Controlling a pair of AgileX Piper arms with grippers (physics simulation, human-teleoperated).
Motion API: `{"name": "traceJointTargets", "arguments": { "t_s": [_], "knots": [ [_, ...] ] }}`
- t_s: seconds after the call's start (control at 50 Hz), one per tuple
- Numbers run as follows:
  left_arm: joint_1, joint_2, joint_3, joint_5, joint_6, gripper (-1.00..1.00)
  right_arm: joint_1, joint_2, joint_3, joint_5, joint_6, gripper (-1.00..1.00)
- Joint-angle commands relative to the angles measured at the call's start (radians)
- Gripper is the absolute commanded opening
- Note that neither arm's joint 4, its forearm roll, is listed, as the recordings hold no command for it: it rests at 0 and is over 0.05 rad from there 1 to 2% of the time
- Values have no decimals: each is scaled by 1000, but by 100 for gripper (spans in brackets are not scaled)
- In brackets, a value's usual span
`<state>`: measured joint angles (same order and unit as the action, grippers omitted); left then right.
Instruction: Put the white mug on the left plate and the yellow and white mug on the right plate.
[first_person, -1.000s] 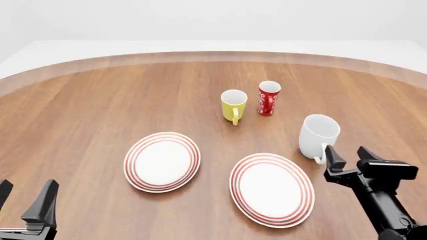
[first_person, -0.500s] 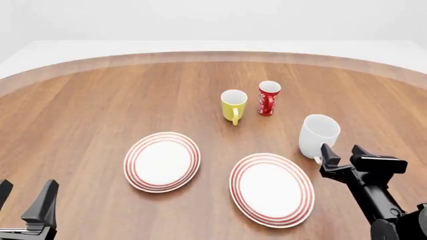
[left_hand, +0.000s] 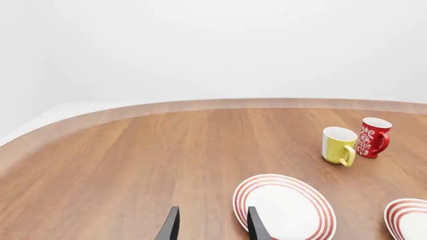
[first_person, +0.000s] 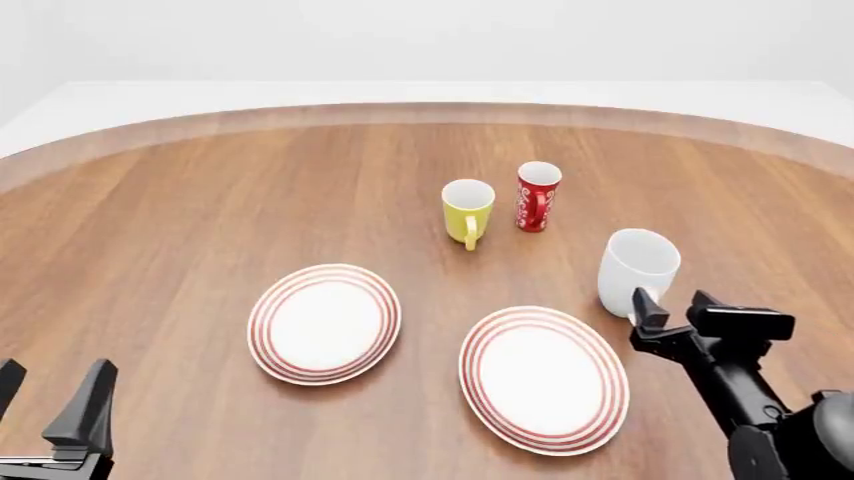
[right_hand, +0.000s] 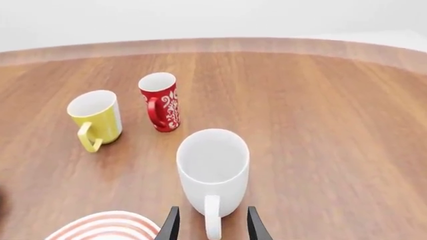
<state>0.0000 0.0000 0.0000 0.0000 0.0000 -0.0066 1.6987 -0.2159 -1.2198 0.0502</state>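
Observation:
The white mug (first_person: 638, 268) stands upright on the table to the right, its handle facing me. My right gripper (first_person: 671, 305) is open just in front of it. In the right wrist view the handle (right_hand: 212, 222) sits between the open fingers of that gripper (right_hand: 212, 226), untouched. The yellow and white mug (first_person: 467, 210) stands at centre back, seen also as the yellow mug (right_hand: 97, 117). The left plate (first_person: 324, 322) and the right plate (first_person: 545, 378) lie bare in front. My left gripper (first_person: 51, 392) rests open at the near left, with its fingers (left_hand: 170, 227) holding nothing.
A slim red mug (first_person: 538, 195) with white markings stands just right of the yellow one, also as the red mug (right_hand: 160, 100). The wooden table's curved far edge (first_person: 427, 112) meets a white floor. The left wrist view shows both plates (left_hand: 287, 210) and the two small mugs (left_hand: 338, 145).
My right gripper has moved forward and left, closing in on the white mug's handle. The left arm and all mugs and plates have stayed put.

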Motion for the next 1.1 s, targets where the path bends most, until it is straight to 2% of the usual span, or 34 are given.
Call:
{"name": "traceJointTargets", "arguments": {
  "t_s": [0.02,1.1],
  "knots": [
    [0,0,0,0,0,100,2,30,-14,0,0,100],
    [0,0,0,0,0,100,11,195,-107,0,2,100]
  ]
}}
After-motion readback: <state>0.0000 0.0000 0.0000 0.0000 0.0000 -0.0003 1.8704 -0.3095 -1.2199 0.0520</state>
